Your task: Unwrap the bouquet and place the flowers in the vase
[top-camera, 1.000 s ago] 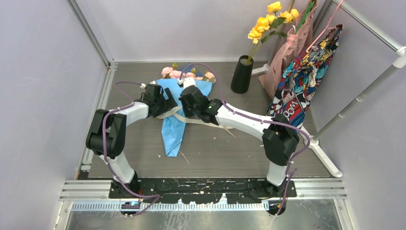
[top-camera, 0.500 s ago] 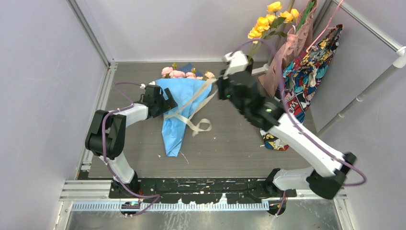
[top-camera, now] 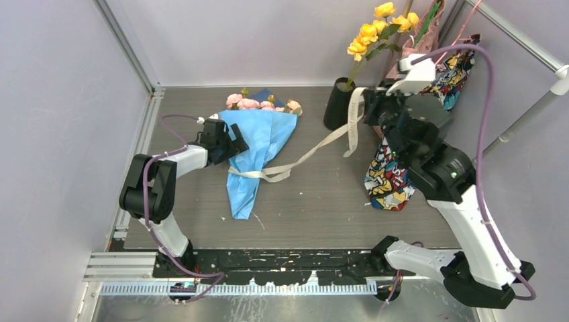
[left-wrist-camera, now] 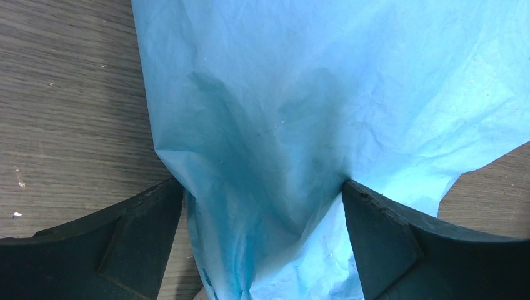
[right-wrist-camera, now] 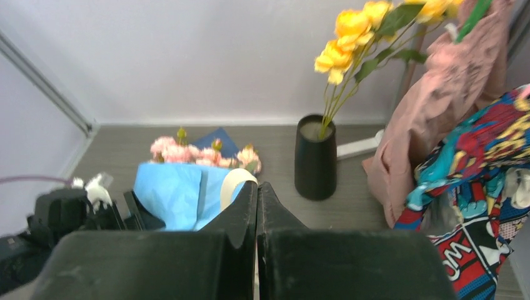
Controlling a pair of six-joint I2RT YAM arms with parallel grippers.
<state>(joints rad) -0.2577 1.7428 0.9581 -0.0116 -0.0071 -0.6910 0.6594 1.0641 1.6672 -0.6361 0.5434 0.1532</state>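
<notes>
Left end effector (left-wrist-camera: 262,187) gapes astride the bouquet (left-wrist-camera: 325,94); right end effector (right-wrist-camera: 257,184) pinches its ribbon (top-camera: 315,149).

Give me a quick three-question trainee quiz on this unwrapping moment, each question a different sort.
1. True or false: the right end effector is shut on the cream ribbon.
2. What stands in the black vase? A pink roses; B yellow flowers; C nothing.
3. Fill in: the left end effector has its jaws ____ on either side of the blue paper.
Key: 1 true; 2 B; 3 open.
</notes>
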